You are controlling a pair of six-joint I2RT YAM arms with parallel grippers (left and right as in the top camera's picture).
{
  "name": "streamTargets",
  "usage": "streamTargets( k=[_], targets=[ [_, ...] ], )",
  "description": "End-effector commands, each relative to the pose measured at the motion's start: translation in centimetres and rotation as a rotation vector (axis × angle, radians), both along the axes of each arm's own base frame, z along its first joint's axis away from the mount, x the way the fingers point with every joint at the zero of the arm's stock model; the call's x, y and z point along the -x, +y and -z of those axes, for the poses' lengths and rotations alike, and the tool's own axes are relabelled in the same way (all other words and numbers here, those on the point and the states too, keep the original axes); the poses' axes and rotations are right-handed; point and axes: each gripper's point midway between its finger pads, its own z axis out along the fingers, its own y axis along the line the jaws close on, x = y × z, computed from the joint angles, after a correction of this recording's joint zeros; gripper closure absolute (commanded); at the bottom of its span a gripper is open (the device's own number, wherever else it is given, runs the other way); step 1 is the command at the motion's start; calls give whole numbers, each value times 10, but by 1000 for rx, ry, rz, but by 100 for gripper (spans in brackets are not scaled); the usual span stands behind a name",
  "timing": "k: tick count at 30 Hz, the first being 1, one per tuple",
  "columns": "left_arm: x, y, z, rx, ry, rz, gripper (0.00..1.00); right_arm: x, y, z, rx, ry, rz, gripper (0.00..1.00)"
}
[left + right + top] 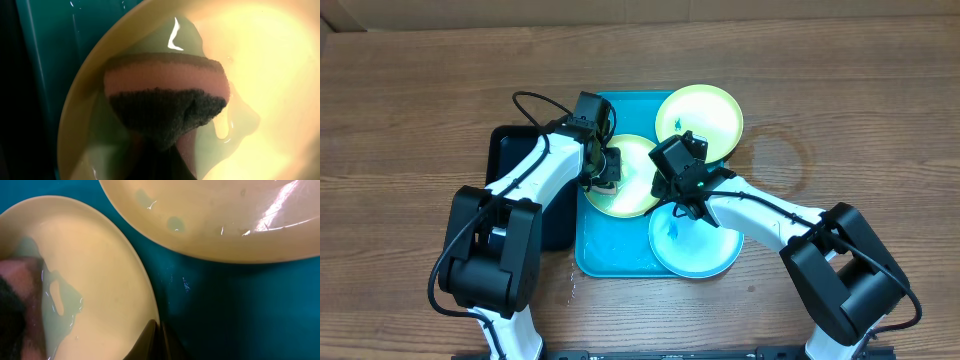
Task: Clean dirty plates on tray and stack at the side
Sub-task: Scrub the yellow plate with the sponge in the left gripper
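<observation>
Across the table (400,100): blue tray (610,255) at centre, black tray (505,150) just left, partly under the left arm (535,175). On the blue tray, three crowded plates: far plate (715,105) overhanging the far-right corner, blue plate (710,255) overhanging the near-right edge, middle plate (635,200) between. Left fingers (605,178) clamped on a sponge (167,95) pressed into the wet middle plate. Right fingers (159,340) together at its right rim.

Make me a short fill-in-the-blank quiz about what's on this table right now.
The left gripper presses a ___ onto the middle plate.
The turquoise tray carries ___ plates.
The plate nearest the robot has a light ___ rim.
Missing: sponge, three, blue.
</observation>
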Motion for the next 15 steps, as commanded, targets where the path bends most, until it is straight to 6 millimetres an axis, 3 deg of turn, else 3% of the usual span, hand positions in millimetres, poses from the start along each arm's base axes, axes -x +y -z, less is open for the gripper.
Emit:
streamTargets(
  k=[1, 7, 15],
  targets=[
    [27, 3, 23, -5, 105, -10, 96, -4, 2, -3, -5, -12, -2, 96],
    [29, -4, 23, 22, 113, -1, 96, -4, 2, -3, -5, -11, -2, 96],
    [37, -36, 18, 148, 139, 52, 96, -4, 3, -3, -7, -10, -3, 96]
  ],
)
